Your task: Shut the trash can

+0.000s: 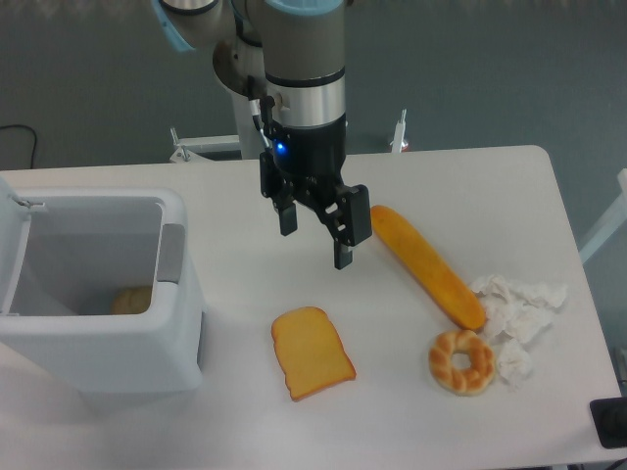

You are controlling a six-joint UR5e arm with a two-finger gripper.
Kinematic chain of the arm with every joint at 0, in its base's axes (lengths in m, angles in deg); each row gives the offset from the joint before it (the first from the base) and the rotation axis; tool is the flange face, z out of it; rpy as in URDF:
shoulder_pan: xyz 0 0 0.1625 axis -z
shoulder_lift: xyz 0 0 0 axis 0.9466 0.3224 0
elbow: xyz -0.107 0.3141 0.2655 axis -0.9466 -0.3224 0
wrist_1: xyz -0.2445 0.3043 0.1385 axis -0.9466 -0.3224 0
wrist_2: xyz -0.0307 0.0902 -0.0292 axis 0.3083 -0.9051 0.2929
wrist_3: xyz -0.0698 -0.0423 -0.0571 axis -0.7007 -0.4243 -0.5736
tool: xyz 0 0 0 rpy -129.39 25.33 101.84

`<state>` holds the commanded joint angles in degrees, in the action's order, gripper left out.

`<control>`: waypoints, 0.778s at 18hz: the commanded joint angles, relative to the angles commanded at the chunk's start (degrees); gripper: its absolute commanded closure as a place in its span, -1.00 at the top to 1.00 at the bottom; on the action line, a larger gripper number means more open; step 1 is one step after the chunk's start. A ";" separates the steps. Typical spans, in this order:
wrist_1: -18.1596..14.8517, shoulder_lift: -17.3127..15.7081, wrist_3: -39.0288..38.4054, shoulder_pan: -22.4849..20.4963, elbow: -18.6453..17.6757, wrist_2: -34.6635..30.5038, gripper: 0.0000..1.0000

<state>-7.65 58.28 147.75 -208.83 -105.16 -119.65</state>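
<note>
1. Hand (313,238) hung above the counter (460,186), fingers spread and pinching nothing, pointing down over bare surface.
2. Trash can (108,343) sat at the counter's left edge — lid (12,245) swung up on its far left side, a brownish item visible inside.
3. Toast slice (312,352) lay below the hand; baguette (426,264), bagel (461,360) and crumpled paper (519,308) lay to the right, clustered together.
</note>
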 joint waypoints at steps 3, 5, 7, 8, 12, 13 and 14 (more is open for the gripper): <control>0.00 0.09 -0.35 0.00 0.09 0.00 1.00; -0.09 0.09 -0.70 -0.09 0.26 1.74 1.00; -0.09 0.09 -2.97 -0.17 0.26 4.90 1.00; -0.09 0.00 -4.38 -0.35 0.26 6.31 1.00; -0.09 -0.09 -5.36 -0.61 0.35 8.08 1.00; 0.17 -0.09 -5.36 -0.61 0.35 8.52 1.00; 0.52 -0.09 -5.36 -0.61 0.53 9.05 1.00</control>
<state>-7.13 58.20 142.39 -209.44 -104.64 -110.60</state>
